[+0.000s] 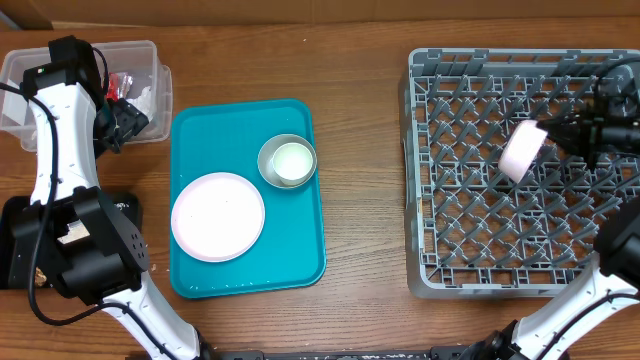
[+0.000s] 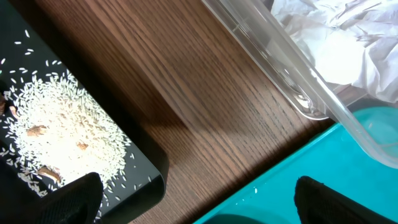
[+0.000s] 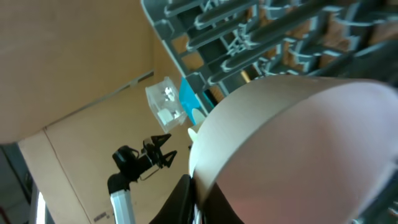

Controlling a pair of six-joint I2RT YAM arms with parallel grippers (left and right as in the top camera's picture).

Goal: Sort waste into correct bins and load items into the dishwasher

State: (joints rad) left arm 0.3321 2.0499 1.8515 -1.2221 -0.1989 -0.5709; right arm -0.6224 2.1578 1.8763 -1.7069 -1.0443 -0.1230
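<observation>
Precariously, frame right, my right claw point(image 1: 550, 137) grips the small white cup point(image 1: 521, 153) tilted over the dish rack point(image 1: 413, 180); released askew, it may topple. Left claw point(image 2: 205, 206) gapes empty.

No words, brand names, numbers or signs can be read in any view. A small pale patch point(image 1: 70, 233) on the left arm point(image 1: 60, 130), near the counter's point(image 1: 365, 170) left edge, is too small to make out.
</observation>
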